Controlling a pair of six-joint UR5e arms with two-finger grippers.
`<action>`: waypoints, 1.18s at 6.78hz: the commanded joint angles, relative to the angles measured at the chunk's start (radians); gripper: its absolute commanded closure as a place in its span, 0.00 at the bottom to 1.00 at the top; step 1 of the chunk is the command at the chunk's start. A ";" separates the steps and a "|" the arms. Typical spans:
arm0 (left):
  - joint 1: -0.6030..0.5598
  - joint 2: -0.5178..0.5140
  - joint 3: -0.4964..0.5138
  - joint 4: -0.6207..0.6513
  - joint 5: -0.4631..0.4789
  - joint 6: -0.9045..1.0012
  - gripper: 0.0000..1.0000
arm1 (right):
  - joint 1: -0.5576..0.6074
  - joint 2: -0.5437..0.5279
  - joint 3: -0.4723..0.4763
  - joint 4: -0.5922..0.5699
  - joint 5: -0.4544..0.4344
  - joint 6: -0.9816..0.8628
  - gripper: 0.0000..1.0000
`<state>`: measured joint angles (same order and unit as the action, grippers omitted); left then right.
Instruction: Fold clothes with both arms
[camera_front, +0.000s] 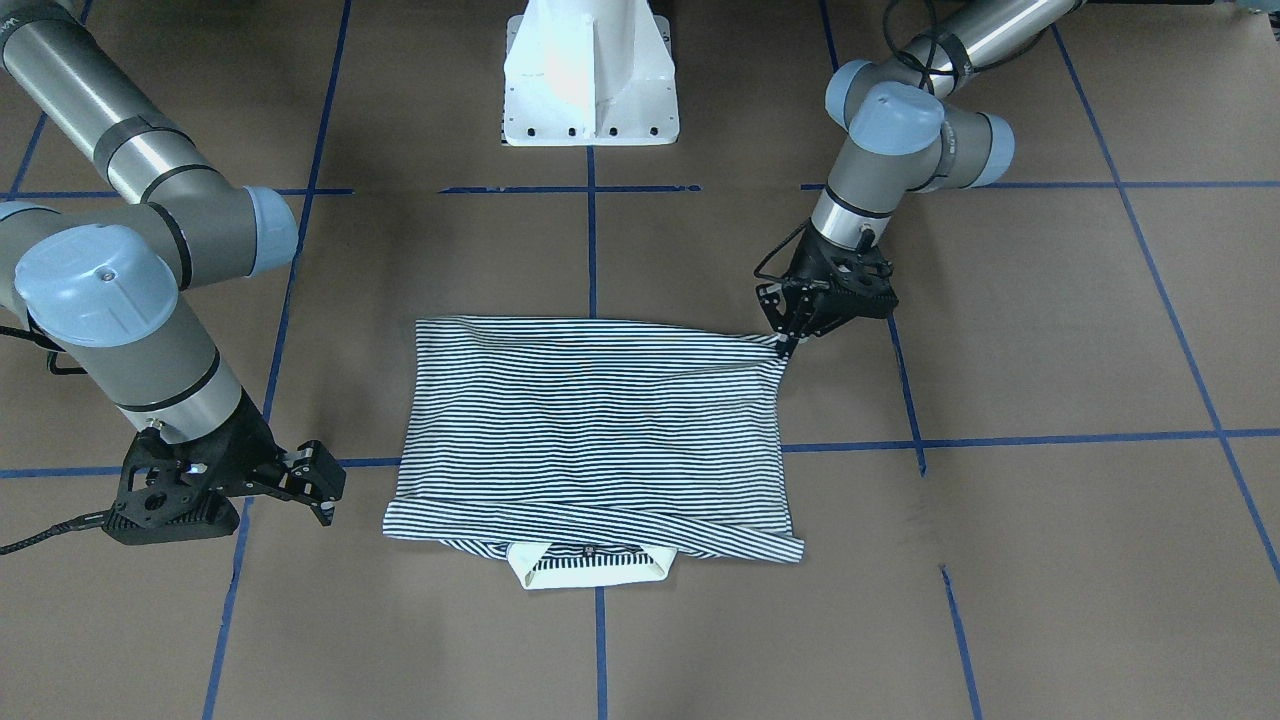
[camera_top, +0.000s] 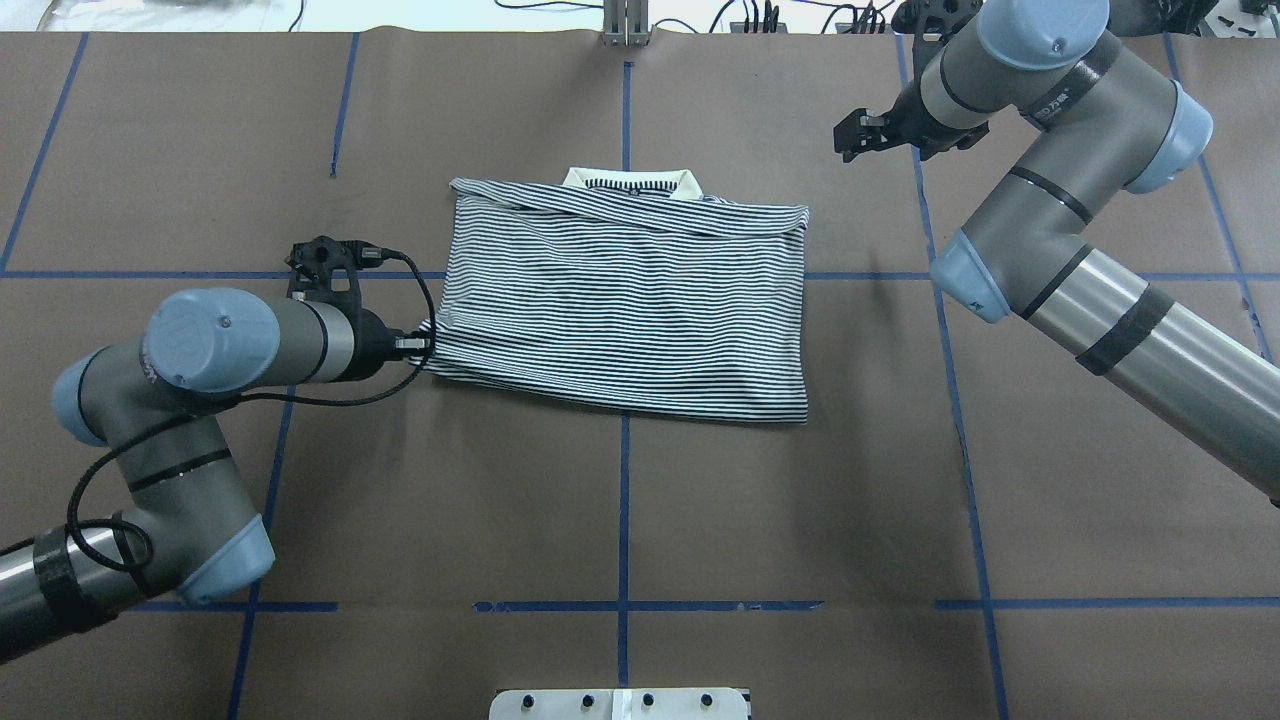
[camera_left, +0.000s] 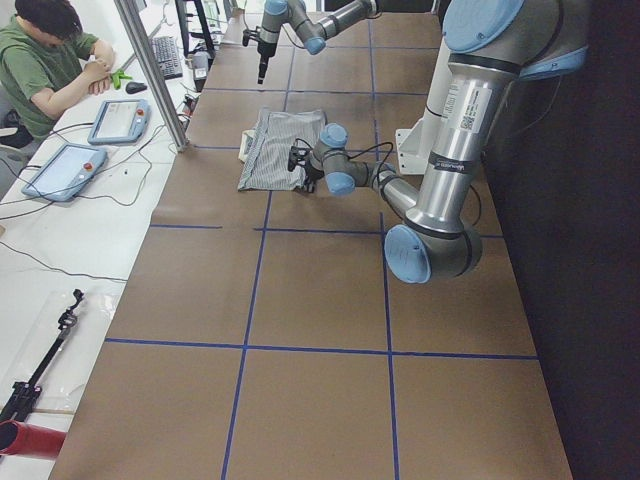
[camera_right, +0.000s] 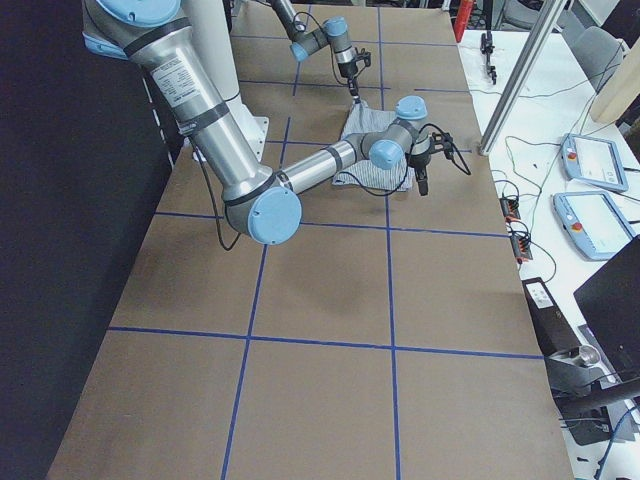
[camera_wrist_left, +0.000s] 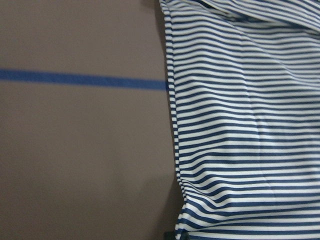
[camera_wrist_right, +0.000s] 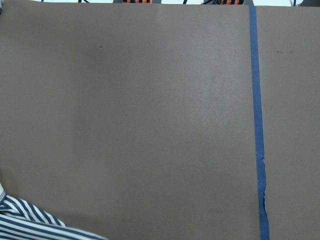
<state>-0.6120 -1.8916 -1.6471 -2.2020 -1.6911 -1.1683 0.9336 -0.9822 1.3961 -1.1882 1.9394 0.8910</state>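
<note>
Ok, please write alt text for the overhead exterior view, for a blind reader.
A folded striped polo shirt lies on the brown table; the left gripper pinches its near-left corner, while the right gripper hangs open, apart from it.

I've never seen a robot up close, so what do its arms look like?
The left arm and right arm are silver-grey tubes with rounded light-blue joint caps and black bands. Black cables trail along them, and each ends in black fingers.
</note>
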 joint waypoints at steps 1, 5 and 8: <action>-0.165 -0.067 0.131 -0.002 -0.001 0.175 1.00 | -0.002 -0.001 0.000 0.001 -0.004 0.002 0.00; -0.287 -0.418 0.733 -0.152 0.127 0.280 1.00 | -0.004 0.000 0.001 0.001 -0.004 0.011 0.00; -0.343 -0.391 0.715 -0.222 0.095 0.454 0.00 | -0.013 0.023 0.007 0.002 -0.019 -0.001 0.00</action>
<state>-0.9228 -2.2954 -0.9070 -2.4024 -1.5692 -0.8009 0.9263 -0.9743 1.3992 -1.1869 1.9318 0.8995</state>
